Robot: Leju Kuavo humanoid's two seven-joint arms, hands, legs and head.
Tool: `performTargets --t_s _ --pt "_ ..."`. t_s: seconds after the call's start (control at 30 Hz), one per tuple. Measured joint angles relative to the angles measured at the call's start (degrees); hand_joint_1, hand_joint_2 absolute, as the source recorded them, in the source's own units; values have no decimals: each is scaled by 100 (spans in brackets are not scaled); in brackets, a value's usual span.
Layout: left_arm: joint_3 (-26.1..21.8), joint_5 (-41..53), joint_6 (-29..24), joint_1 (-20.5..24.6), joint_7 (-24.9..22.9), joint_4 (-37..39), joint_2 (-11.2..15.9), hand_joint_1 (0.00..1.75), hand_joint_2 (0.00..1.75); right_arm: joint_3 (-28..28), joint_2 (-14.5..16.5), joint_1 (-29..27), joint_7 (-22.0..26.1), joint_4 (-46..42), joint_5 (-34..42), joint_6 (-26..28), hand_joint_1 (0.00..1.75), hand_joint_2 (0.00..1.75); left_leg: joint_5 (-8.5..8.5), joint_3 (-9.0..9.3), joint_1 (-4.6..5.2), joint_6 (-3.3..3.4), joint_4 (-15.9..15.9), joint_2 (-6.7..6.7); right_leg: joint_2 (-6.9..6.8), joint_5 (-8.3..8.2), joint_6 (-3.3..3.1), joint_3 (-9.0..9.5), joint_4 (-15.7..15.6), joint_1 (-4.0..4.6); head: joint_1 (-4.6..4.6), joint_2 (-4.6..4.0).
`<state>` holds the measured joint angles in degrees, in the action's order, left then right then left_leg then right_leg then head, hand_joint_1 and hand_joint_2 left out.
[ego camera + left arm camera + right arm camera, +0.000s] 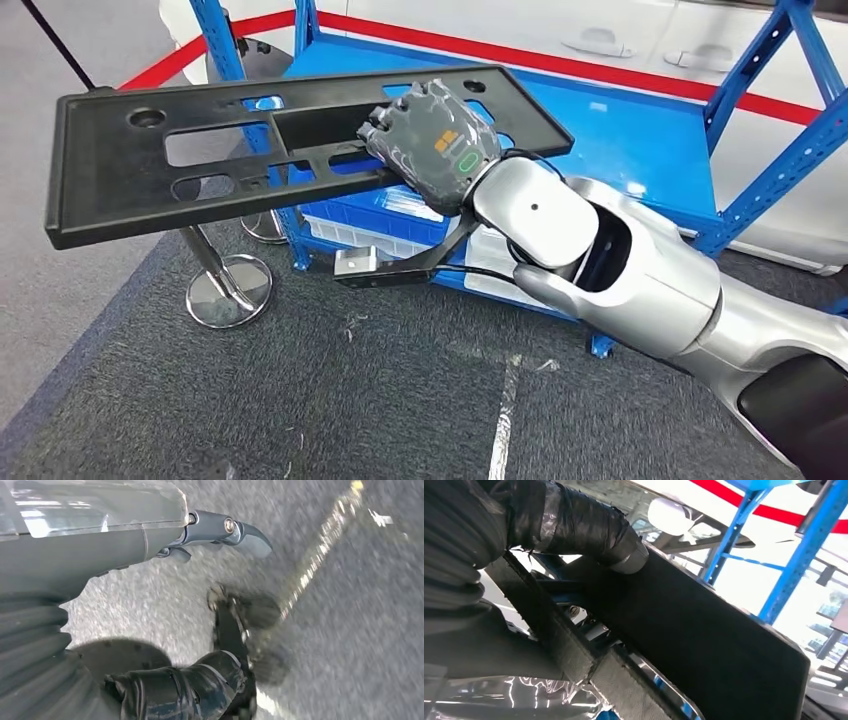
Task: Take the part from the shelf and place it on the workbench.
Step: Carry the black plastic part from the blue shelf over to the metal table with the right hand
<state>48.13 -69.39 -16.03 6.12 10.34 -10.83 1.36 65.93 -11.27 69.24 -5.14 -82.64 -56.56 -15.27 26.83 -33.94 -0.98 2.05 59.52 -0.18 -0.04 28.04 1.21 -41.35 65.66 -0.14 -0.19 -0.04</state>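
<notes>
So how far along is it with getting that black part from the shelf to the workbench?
Done: the black part is off the blue shelf, lifted in the air over the grey floor. In hand: the right hand grips it along one long edge; the left hand hangs over the floor holding nothing. Left: carrying it to the workbench and setting it down.

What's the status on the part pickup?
Right robot hand grips the black part, lifted off the blue shelf. Left robot hand holds nothing, over floor. Chrome stand below part.
</notes>
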Motion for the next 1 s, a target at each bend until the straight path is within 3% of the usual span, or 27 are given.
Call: performTargets --t_s 0.03,0.07,0.1,0.13,0.17,0.2,0.27,0.33,0.4,0.47,0.53,0.57,0.6,0.63,0.7,0.73,0.8,0.83,0.9,0.93,1.0 --pt "0 0 3 -1 4 0 2 0 175 1 -1 -1 1 4 2 0 175 175 -57 -77 1 16 1 2 -1 264 20 -81 345 -9 9 0" --pt "0 0 10 -1 11 1 3 0 175 3 -1 -3 1 9 4 0 175 175 -119 -161 3 17 3 3 -1 415 35 -133 681 -18 12 0" --pt "0 0 21 -2 24 0 3 0 175 7 -1 -7 2 14 7 -1 175 175 -182 -245 5 12 6 3 -1 431 42 -130 908 -23 10 0" --pt "0 0 36 -2 39 0 4 0 175 9 -1 -11 2 20 10 -1 175 175 -246 -330 6 3 9 3 -1 326 41 -48 979 -28 11 0" --pt "0 0 49 -3 52 0 4 0 175 12 0 -12 3 23 13 0 175 175 -309 -411 6 -10 11 2 -1 154 30 125 872 -30 10 0" --pt "0 -1 61 -3 62 -1 3 0 175 13 0 -9 3 26 15 1 175 175 -367 -472 4 -26 14 0 1 20 5 396 568 -29 10 1" --pt "0 -3 73 -5 64 -1 1 0 175 13 4 9 2 26 19 1 175 175 -474 -555 4 -79 10 -8 5 43 -50 990 -257 3 7 1" --pt "0 -11 78 -11 55 0 -1 0 175 13 9 29 -3 29 28 -7 175 175 -599 -572 -11 -155 -49 -9 11 132 -92 1244 -720 55 10 1" --pt "0 -20 78 -15 35 1 2 0 175 14 13 35 -5 34 44 -24 175 175 -685 -584 -17 -231 -131 -14 -1 9 -147 1202 -830 53 14 0" --pt "0 -22 79 -18 18 1 5 0 175 16 28 33 -1 38 62 -39 175 175 -412 -687 -11 -278 41 -17 -23 -132 -231 1120 -929 13 -7 0" --pt "0 -22 85 -25 9 1 4 0 175 19 45 31 2 44 76 -44 175 175 158 -860 -25 -307 665 -11 -30 -257 -291 982 -931 4 -28 0" --pt "0 -22 88 -27 8 1 3 0 175 24 49 31 4 49 80 -44 175 175 344 -929 -31 -326 1035 -11 -33 -310 -301 900 -912 8 -39 0" --pt "0 -22 90 -25 7 1 3 0 175 32 52 29 6 53 85 -44 175 175 401 -959 -35 -345 1334 -10 -34 -360 -299 813 -890 13 -36 0" --pt "0 -22 88 -19 7 1 3 0 175 41 54 29 8 58 89 -43 175 175 317 -921 -37 -362 1482 -10 -36 -407 -291 720 -858 13 -38 0" --pt "0 -22 82 -7 5 1 4 0 175 53 54 29 13 67 98 -42 175 175 -1 -593 -50 -386 1251 -8 -35 -485 -255 535 -777 2 -39 0" --pt "0 -22 80 -2 4 1 3 0 175 54 54 32 13 70 103 -40 175 175 -34 -336 -56 -399 931 -8 -32 -516 -227 447 -735 3 -43 1" --pt "0 -22 80 2 -4 1 3 0 175 54 55 42 10 76 111 -35 175 175 117 98 -45 -370 265 -29 -28 -584 -168 329 -671 18 -31 2" --pt "0 -21 80 3 -12 1 2 0 175 54 55 44 9 80 115 -33 175 175 205 187 -34 -341 78 -40 -28 -624 -143 292 -656 28 -26 2" --pt "0 -21 80 -4 -37 1 0 0 175 58 56 26 9 98 119 -32 175 175 180 160 -28 -255 5 -46 -24 -685 -105 241 -646 25 -14 1" --pt "0 -21 80 -12 -49 1 -1 0 175 62 56 9 10 110 121 -33 175 175 141 125 -31 -213 4 -40 -19 -624 -82 208 -600 17 -8 0" --pt "0 -21 75 -27 -66 1 1 0 175 69 56 -21 10 134 125 -32 175 175 56 45 -38 -116 -2 -21 -8 -244 -31 78 -230 2 9 0"
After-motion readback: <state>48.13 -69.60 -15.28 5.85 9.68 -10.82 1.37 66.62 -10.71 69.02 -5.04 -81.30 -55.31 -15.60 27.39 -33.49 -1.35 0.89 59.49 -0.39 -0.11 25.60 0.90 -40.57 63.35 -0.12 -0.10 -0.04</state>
